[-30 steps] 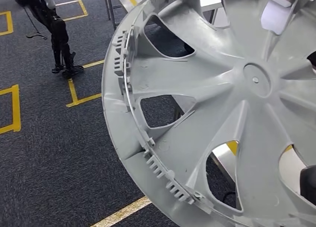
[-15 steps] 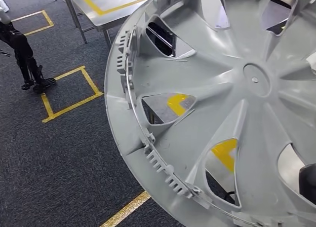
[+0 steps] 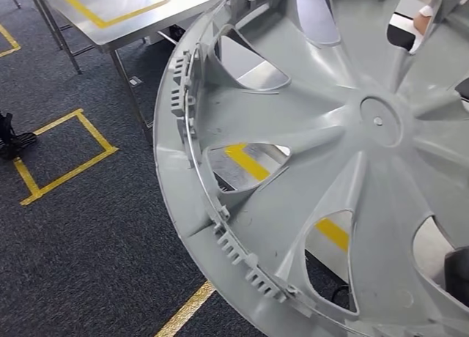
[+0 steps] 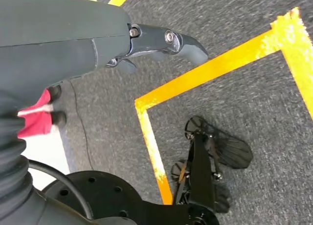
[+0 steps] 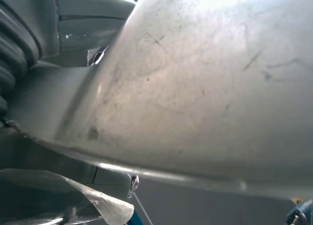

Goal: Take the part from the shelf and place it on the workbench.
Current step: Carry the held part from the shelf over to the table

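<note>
A large grey plastic wheel cover point(image 3: 343, 168), the part, is held up close before the head camera, its ribbed inner side facing the lens, with spokes running out from a round hub and clips along its curved rim. It hangs in the air above the floor and partly over the near corner of the metal worktop point(image 3: 127, 11), not resting on anything. Through the openings between the spokes show bright patches of the worktop and its yellow tape lines. The worktop stands on thin metal legs, its top marked with yellow tape near the near edge. A dark shape at the lower right edge of the head view, against the cover's rim, may be part of the right hand point(image 5: 74, 24); in the right wrist view that hand's grey cover lies right against the scuffed grey surface of the wheel cover, so it seems to be grasping the cover, though the fingers themselves are hidden. The left hand point(image 4: 162, 41) hangs low over the dark carpet point(image 3: 83, 227), its fingers stretched out with nothing in them. Yellow tape lines point(image 3: 66, 150) mark squares on the carpet.
</note>
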Robot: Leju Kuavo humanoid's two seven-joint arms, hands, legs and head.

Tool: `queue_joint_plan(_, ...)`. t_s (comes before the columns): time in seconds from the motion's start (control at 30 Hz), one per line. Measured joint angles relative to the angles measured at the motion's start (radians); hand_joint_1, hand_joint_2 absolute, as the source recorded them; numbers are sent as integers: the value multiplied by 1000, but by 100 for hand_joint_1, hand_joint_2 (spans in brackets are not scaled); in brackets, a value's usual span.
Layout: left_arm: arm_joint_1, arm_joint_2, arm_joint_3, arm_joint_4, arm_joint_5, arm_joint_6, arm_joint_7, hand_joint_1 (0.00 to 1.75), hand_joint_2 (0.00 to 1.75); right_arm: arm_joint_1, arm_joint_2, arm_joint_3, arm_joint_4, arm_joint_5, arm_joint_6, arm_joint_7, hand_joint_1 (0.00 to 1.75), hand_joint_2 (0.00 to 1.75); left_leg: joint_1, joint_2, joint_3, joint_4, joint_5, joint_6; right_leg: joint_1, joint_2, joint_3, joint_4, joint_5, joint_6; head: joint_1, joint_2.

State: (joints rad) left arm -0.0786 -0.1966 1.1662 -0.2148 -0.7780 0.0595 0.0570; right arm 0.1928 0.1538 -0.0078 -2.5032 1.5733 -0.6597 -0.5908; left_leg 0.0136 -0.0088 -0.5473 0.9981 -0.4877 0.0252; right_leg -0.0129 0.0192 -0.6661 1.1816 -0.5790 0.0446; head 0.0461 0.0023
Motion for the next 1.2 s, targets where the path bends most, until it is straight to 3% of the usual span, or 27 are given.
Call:
queue_joint_plan(0.07, 2, 0, 0, 0, -1, 0, 0, 0, 175, 1, 0, -1, 0, 0, 0, -1, 175, 175, -2, 28, 0, 1, -1, 2, 0, -12, -49, 104, -37, 5, 0, 0)
queue_joint_plan(0.1, 2, 0, 0, 0, -2, -1, 0, 0, 175, 2, 0, -1, 0, 0, 0, -1, 175, 175, -3, 41, 0, 1, -2, 1, 0, -15, -49, 107, -27, 6, 0, 0)
queue_joint_plan(0.17, 0, -1, 0, 0, -4, -2, 0, 0, 175, 2, 0, -2, 0, 0, 0, -2, 175, 175, -3, 62, 4, 1, -5, -2, 0, -32, 10, -2, 34, 5, 0, 0)
queue_joint_plan(0.23, -1, -2, -1, 0, -5, -3, -1, 0, 175, 1, 0, -3, 0, 0, 0, -2, 175, 175, -7, 77, 8, 3, -10, -10, 5, -68, 83, -134, 76, -3, 0, 0)
queue_joint_plan(0.3, -1, -2, -1, 0, -5, -4, -2, 0, 175, 1, 0, -3, 0, -1, 0, -3, 175, 175, -12, 91, 11, 5, -13, -19, 11, -79, 108, -178, 80, -14, -1, 0)
queue_joint_plan(0.37, -2, -2, -2, 0, -5, -4, -4, 0, 175, 3, 0, -4, -1, -1, 0, -3, 175, 175, -11, 103, 14, 6, -17, -29, 10, -59, 107, -179, 84, -26, -1, 0)
queue_joint_plan(0.43, -4, -3, -3, 0, -5, -5, -6, 0, 175, 2, 0, -4, -1, -1, 0, -3, 175, 175, -7, 74, 5, 40, -44, -40, 6, -42, 109, -183, 89, -38, -3, 0)
queue_joint_plan(0.5, -2, -3, -5, 0, -6, -5, -9, 0, 175, 1, 0, -3, -1, -1, 0, -3, 175, 175, -5, 31, -45, 156, -109, -46, 4, -24, 110, -184, 91, -46, -6, 0)
queue_joint_plan(0.57, 1, -3, -6, 0, -6, -4, -10, 0, 175, 2, 0, -3, -1, -1, 0, -2, 175, 175, -4, 21, -107, 287, -158, -46, 6, 0, 110, -183, 91, -49, -6, 0)
queue_joint_plan(0.6, 3, -4, -6, 0, -6, -4, -10, 0, 175, 2, 0, -3, -1, -1, 0, -2, 175, 175, -4, 20, -120, 310, -155, -45, 6, 12, 111, -183, 92, -49, -6, 0)
queue_joint_plan(0.63, 3, -4, -7, 0, -6, -4, -10, 0, 175, 2, 0, -3, -1, -1, 0, -2, 175, 175, -4, 18, -114, 291, -130, -42, 7, 25, 112, -183, 92, -49, -6, 0)
queue_joint_plan(0.67, 3, -3, -8, 0, -6, -4, -11, 0, 175, 2, 0, -3, -1, -1, 0, -2, 175, 175, -4, 12, -92, 234, -90, -39, 7, 38, 114, -183, 91, -49, -6, 0)
queue_joint_plan(0.73, 3, -2, -9, 0, -6, -4, -12, 0, 175, 1, 0, -3, -1, -1, 0, -2, 175, 175, -2, -27, -33, 92, -20, -31, 7, 61, 115, -180, 90, -45, -6, 0)
queue_joint_plan(0.8, 2, -1, -10, 0, -6, -4, -12, 0, 175, 1, 0, -3, -1, -1, 0, -2, 175, 175, -1, -57, -5, 23, -4, -25, 5, 81, 107, -177, 91, -35, -6, 0)
queue_joint_plan(0.87, 1, -2, -13, 0, -6, -3, -12, 0, 175, 2, 0, -3, -1, -1, 0, -3, 175, 175, -2, -46, -4, 15, -6, -19, 2, 98, 97, -179, 95, -21, -6, 0)
queue_joint_plan(0.9, 0, -4, -14, 0, -6, -3, -12, 0, 175, 3, 0, -3, -1, 0, 0, -3, 175, 175, -1, -37, -3, 10, -3, -13, 2, 90, 91, -176, 92, -15, -6, 0)
queue_joint_plan(0.97, -2, -5, -16, 0, -6, -3, -13, 0, 175, 2, 0, -4, -1, -1, 0, -3, 175, 175, 1, -14, -1, 1, 1, 0, 4, 42, 61, -122, 56, -6, -2, 0)
queue_joint_plan(1.03, 0, -5, -17, 0, -7, -3, -13, 0, 175, 0, 0, -4, 0, -1, 0, -3, 175, 175, -1, 10, -1, 0, 1, 6, 2, -5, 3, 6, -11, 2, 2, 0)
queue_joint_plan(1.1, 3, -5, -17, 0, -9, -2, -13, 0, 175, 1, 0, -4, 0, -1, 0, -2, 175, 175, -3, 36, -2, 0, 0, 7, -1, -13, -46, 109, -46, 8, 3, 0)
queue_joint_plan(1.13, 3, -5, -17, 0, -10, -1, -14, 0, 175, 1, 0, -5, 0, -1, 0, -2, 175, 175, -3, 48, -2, 1, 0, 6, -1, -16, -45, 109, -35, 11, 3, 0)
queue_joint_plan(1.2, 1, -6, -17, 0, -12, 0, -15, 0, 175, 2, 0, -5, 0, -1, 0, -2, 175, 175, -2, 67, 2, 1, -4, 2, -3, -33, 20, -13, 32, 11, 3, 0)
